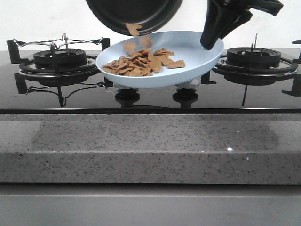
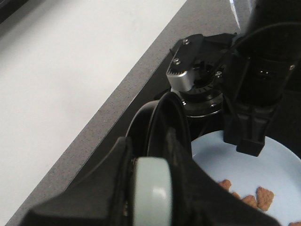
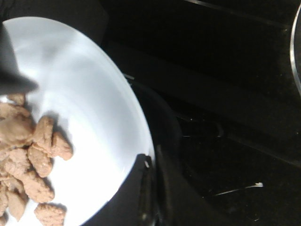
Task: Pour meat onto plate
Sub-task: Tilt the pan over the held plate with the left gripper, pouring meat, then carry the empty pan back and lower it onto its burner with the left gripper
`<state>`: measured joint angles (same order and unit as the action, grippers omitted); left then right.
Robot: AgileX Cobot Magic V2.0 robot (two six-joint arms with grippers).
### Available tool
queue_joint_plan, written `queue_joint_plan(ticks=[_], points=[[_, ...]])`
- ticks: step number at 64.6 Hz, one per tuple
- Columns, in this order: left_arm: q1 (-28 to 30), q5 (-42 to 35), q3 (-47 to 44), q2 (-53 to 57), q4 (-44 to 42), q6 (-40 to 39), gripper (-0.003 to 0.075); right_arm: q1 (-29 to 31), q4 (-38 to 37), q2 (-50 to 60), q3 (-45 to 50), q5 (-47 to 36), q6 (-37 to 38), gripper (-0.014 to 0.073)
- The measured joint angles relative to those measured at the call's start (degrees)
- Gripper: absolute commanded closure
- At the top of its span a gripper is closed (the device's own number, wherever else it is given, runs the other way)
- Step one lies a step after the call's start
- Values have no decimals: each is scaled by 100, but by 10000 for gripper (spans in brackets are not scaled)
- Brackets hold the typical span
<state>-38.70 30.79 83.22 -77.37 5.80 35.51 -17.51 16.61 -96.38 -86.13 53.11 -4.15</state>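
The black frying pan [image 1: 136, 12] hangs tilted at the top of the front view, and a few meat pieces [image 1: 133, 29] fall from its lip. The pale-blue plate [image 1: 193, 49] is held tilted above the stove, under the pan, with a heap of meat [image 1: 141, 63] on its left half. My right gripper [image 1: 211, 42] is shut on the plate's right rim; in the right wrist view [image 3: 150, 188] its fingers pinch the plate [image 3: 89, 94] beside the meat [image 3: 33, 155]. My left gripper [image 2: 150, 197] is shut on the pan's pale-green handle [image 2: 150, 183], out of the front view.
A left burner [image 1: 59, 59] and a right burner [image 1: 254, 56] flank the plate. Two black knobs [image 1: 127, 96] [image 1: 185, 96] sit under it. The grey stone counter edge [image 1: 150, 146] runs along the front.
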Motion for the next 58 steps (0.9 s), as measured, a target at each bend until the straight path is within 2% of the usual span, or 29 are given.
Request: queue_joint_plan(ticks=[19,29,35,45,58], points=[[3,0,0,9,-18,-351,741,0,0,0,0,2,0,654],[325,166,0,73,718,-400,741,0,0,0,0,2,0,654],[736,405,0,105,1351,-403,741,0,0,0,0,2,0,654],[1770,688,-10,105,2906,-412,741,0,0,0,0,2,0,654],[3571,1267,-75,-41,5111,-402,741,0,0,0,0,2,0,654]])
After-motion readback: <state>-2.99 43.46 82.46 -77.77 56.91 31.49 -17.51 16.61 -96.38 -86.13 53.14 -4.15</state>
